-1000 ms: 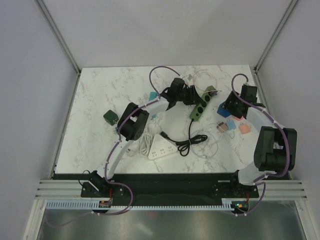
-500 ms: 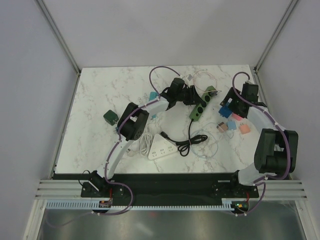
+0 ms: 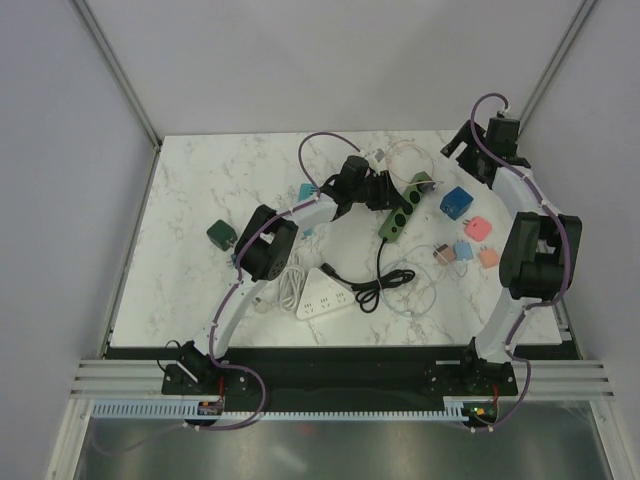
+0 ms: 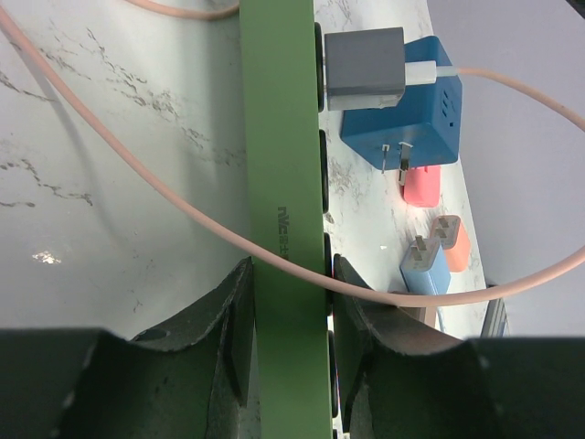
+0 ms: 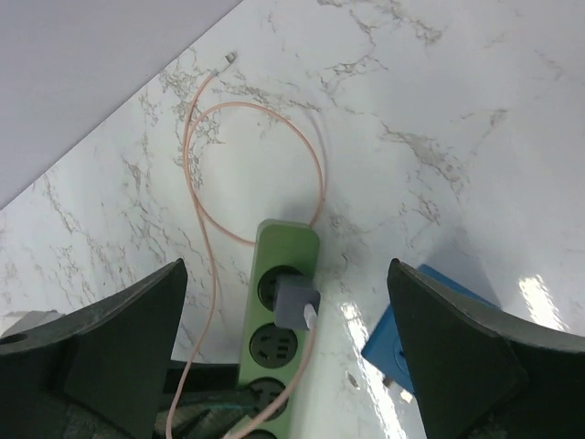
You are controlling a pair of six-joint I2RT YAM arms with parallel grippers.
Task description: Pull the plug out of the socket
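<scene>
Left claw grips the strip; right claw hangs open; the plug sits in its socket.

Top view: your left claw [image 3: 388, 200] clamps the green strip [image 3: 405, 208] on the surface [image 3: 220, 180]. The grey plug [image 3: 428, 184] is seated at the strip's far end, and your right claw [image 3: 458, 148] is up near the far right corner, apart from it. Left wrist: both fingers [image 4: 233, 338] pinch the strip's sides, with a blue cube [image 4: 411, 110] just beside the plug. Right wrist: your fingers [image 5: 110, 347] stand wide with nothing held, above the strip and plug, and the pink cable [image 5: 322, 178] loops beyond them.
</scene>
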